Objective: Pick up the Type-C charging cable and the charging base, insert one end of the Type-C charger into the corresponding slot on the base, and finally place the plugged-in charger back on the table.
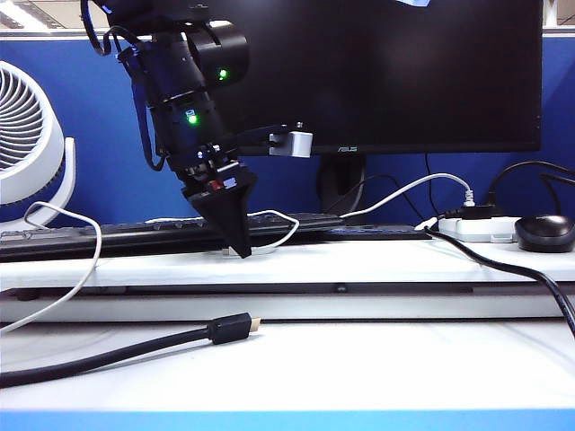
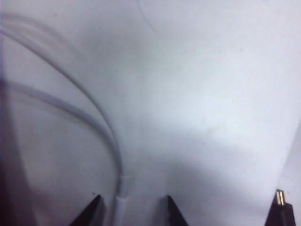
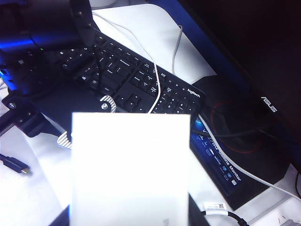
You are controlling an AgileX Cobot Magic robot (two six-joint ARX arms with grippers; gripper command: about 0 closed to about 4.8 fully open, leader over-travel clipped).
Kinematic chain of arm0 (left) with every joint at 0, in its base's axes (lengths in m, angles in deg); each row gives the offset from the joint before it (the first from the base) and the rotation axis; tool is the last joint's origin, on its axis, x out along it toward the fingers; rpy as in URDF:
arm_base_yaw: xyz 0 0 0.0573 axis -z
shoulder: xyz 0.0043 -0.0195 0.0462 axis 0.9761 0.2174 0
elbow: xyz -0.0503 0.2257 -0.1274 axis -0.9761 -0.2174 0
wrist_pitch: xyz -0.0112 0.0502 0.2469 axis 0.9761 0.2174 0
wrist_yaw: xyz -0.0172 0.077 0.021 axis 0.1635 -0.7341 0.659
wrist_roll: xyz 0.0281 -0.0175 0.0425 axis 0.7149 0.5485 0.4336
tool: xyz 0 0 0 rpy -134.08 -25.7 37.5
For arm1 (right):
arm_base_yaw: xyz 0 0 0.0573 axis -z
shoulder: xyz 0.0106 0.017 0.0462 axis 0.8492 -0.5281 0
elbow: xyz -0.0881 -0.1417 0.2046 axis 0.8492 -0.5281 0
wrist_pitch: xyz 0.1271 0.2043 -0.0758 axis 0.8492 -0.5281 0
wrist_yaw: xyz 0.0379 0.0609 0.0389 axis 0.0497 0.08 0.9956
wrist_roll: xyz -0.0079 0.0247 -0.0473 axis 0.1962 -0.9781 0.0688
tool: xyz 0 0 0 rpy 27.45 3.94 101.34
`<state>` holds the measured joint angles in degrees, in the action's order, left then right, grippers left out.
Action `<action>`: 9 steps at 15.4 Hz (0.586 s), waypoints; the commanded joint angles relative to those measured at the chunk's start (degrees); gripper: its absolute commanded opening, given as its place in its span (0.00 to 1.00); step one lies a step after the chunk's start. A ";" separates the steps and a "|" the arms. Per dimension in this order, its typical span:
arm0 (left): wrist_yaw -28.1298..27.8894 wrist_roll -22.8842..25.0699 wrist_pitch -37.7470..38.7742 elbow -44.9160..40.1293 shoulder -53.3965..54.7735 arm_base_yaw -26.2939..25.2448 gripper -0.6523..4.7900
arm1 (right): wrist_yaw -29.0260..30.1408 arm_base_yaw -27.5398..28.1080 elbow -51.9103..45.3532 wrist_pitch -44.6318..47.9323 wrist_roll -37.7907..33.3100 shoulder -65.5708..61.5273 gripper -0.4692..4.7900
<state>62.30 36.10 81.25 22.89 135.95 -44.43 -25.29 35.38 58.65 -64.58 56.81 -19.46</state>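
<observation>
White shelf point(image 1: 377, 262): we see left gripper point(image 2: 128, 209) fingers spread astride the charging cable point(image 2: 121, 190); right gripper point(image 3: 129, 207) pinches the charging base point(image 3: 130, 165) above the shelf.

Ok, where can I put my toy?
Bare: the table front, right of the black cable's plug; the shelf between the left gripper, down at the Type-C charging cable, and the power strip. Crowded: around the mouse. The right gripper holds the charging base.
</observation>
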 commanded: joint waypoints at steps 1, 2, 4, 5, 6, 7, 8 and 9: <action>0.20 0.20 -0.70 0.07 0.35 -0.04 0.44 | 0.37 -0.02 0.31 1.27 -0.04 0.35 0.08; 0.20 0.15 -0.83 0.07 0.52 -0.04 0.44 | 0.37 -0.02 0.28 1.27 -0.02 0.35 0.08; 0.17 0.09 -0.28 0.07 0.92 -0.04 0.41 | 0.37 -0.02 0.31 1.27 -0.02 0.35 0.08; 0.20 0.15 0.04 0.07 1.22 -0.04 0.35 | 0.37 -0.02 0.28 1.25 -0.04 0.35 0.08; 0.20 0.15 0.07 0.07 1.44 -0.04 0.29 | 0.37 -0.02 0.31 1.25 -0.04 0.35 0.08; 0.20 0.17 0.17 0.07 1.57 -0.04 0.24 | 0.35 -0.02 0.31 1.27 -0.02 0.35 0.08; 0.20 0.17 0.46 0.07 1.62 -0.04 0.19 | 0.35 -0.02 0.31 1.27 -0.02 0.35 0.08; 0.20 0.17 0.90 0.07 1.62 -0.04 0.10 | 0.35 -0.02 0.31 1.27 -0.02 0.35 0.08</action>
<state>63.28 36.10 80.42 23.18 136.83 -44.38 -25.29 35.38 58.65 -64.55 56.81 -19.48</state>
